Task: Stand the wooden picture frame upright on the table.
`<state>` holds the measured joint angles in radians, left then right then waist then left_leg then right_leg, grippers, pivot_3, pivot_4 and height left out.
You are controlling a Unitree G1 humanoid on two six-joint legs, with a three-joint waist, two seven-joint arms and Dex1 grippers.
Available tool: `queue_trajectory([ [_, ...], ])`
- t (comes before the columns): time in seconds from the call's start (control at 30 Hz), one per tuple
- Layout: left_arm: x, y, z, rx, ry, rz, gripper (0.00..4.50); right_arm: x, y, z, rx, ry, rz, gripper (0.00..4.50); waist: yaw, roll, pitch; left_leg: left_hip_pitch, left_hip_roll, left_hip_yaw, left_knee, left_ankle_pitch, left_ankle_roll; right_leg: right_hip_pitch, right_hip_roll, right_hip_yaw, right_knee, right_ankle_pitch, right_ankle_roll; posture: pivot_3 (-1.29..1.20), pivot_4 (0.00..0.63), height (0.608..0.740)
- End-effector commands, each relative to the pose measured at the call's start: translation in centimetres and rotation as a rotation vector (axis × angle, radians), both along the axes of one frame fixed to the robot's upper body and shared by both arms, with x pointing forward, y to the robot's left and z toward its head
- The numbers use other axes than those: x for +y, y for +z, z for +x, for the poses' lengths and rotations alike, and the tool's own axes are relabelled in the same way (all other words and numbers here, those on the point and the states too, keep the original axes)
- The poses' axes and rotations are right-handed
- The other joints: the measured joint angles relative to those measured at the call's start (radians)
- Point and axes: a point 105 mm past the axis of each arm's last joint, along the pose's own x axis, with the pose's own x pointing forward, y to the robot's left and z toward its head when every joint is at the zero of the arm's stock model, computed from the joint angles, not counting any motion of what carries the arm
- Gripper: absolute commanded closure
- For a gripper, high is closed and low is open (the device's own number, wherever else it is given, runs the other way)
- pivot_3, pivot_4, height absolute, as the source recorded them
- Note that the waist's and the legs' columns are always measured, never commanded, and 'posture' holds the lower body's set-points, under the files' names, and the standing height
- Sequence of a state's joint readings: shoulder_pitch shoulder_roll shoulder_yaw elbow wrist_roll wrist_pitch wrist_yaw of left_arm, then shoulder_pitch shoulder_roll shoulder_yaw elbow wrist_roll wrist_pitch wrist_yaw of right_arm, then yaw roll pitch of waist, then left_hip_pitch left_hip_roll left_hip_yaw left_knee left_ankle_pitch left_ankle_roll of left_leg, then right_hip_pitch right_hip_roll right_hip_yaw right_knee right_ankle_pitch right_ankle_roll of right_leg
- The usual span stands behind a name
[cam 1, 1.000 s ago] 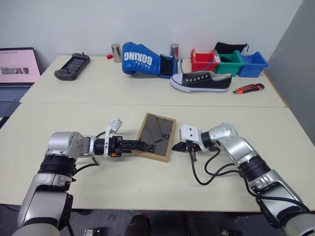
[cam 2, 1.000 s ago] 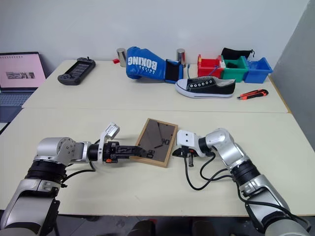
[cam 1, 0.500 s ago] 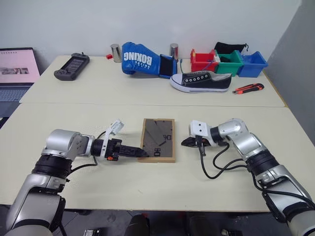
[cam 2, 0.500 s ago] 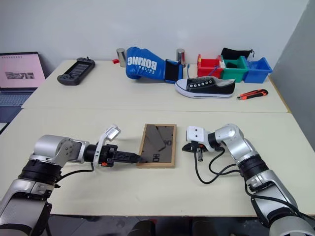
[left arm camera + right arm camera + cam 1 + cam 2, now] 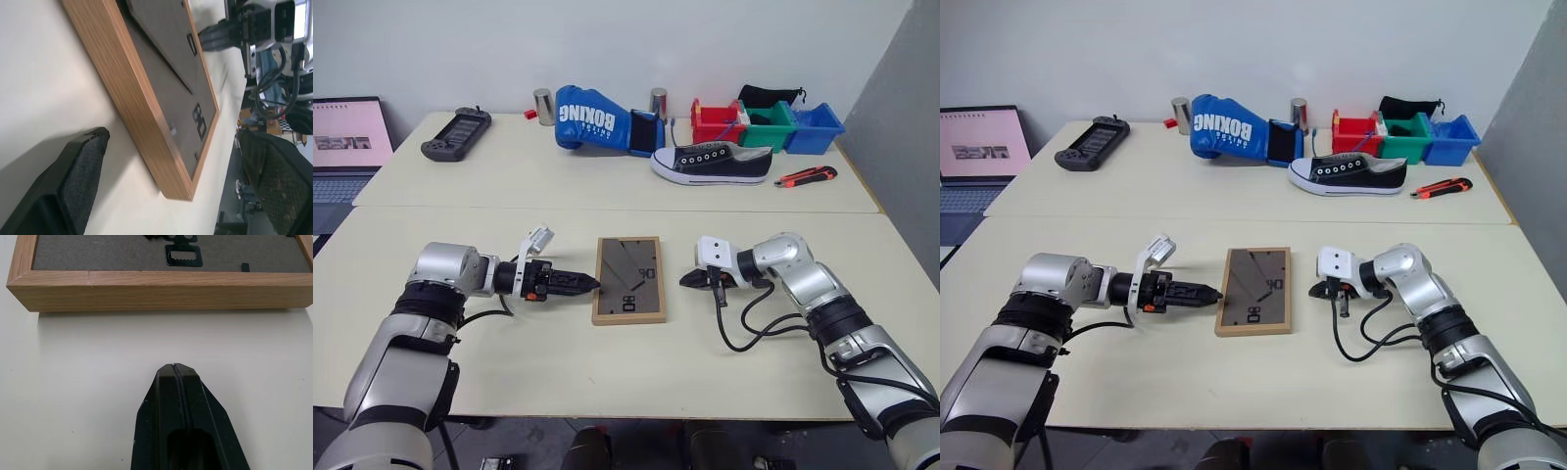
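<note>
The left claw (image 5: 589,285) is spread wide, empty, just beside the wooden picture frame (image 5: 628,278). The right claw (image 5: 686,280) is pressed closed, holding nothing, apparently clear of it. The rectangular light-wood frame lies flat, dark felt-like back up, on the smooth cream counter (image 5: 607,372).

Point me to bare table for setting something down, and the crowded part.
Free: the near section of the table on either side of the wooden picture frame, outside both arms, and the strip in front of it. Also the far section between game controller and seam. Crowded: back edge, from boxing glove past shoe to bins.
</note>
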<state>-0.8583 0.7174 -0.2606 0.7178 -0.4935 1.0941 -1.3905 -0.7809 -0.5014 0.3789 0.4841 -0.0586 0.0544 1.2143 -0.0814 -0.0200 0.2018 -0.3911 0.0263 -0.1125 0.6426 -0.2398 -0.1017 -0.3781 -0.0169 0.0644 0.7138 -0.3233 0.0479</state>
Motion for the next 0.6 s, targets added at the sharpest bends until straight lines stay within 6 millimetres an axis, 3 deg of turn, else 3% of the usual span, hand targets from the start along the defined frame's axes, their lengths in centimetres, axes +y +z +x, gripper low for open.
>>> queue_trajectory([
  [0.03,-1.0,-2.6,-0.2,0.035,-0.042,0.089,0.01,1.2,0.2,0.5,-0.042,0.006,0.001,4.5,0.002,0.002,-0.002,0.001,0.0,0.0,0.0,0.0,0.0,0.002,0.0,0.0,0.0,0.0,0.0,0.0,0.15,0.74],
  [0.37,-2.3,-3.0,0.1,0.034,-0.084,0.075,0.01,5.7,0.3,0.7,-0.085,0.055,0.044,4.5,0.003,0.006,-0.007,0.008,-0.001,0.0,-0.001,0.0,0.0,0.008,-0.001,0.001,-0.001,-0.001,0.002,0.0,0.15,0.74],
  [0.6,-2.5,-3.2,-0.2,0.045,-0.099,0.063,0.01,6.9,0.3,0.7,-0.089,0.07,0.059,4.5,0.003,0.006,-0.007,0.008,-0.001,0.0,-0.001,0.0,0.0,0.008,-0.001,0.0,-0.001,-0.001,0.002,0.0,0.15,0.74],
])
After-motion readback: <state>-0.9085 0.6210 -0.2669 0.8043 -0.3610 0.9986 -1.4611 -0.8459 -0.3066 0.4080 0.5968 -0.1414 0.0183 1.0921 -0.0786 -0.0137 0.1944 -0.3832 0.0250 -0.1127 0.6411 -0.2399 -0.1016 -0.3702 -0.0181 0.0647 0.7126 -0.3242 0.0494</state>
